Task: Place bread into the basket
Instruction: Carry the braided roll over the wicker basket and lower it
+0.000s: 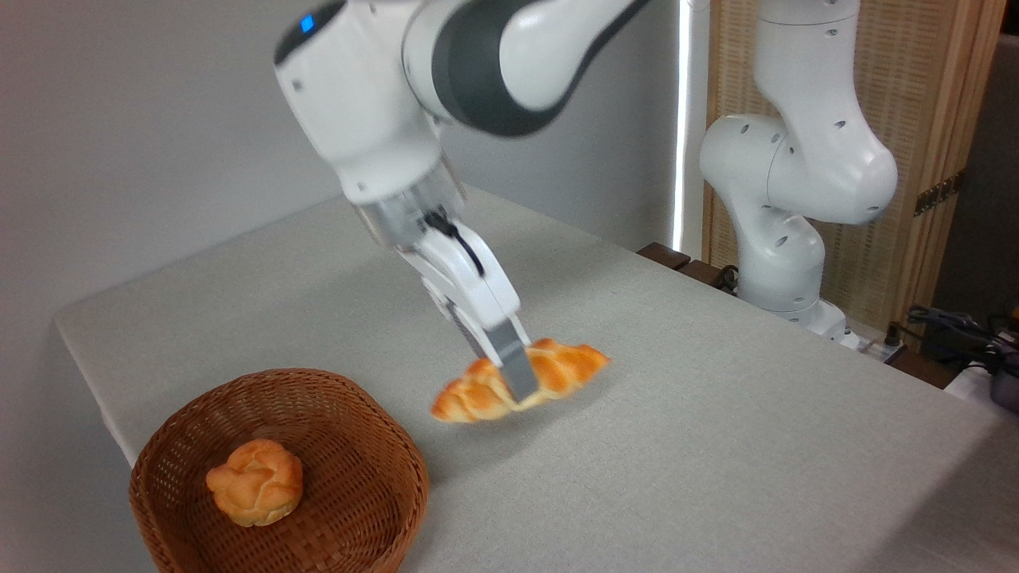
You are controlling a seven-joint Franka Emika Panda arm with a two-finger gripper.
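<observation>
The long braided golden-orange bread (557,368) hangs just above the grey table, held across its middle by my gripper (519,383), which is shut on it. One grey finger (516,368) crosses the loaf's front; the other is hidden behind it. The loaf tilts, its left end lower and blurred. The round brown wicker basket (362,414) sits at the lower left near the table's front edge, left of and below the loaf. The loaf is outside the basket, a short gap from its rim.
A small round knotted pale-golden bun (255,482) lies inside the basket. The arm's white base (784,255) stands at the table's far right, with cables (955,326) beside it. The table's left edge runs close to the basket.
</observation>
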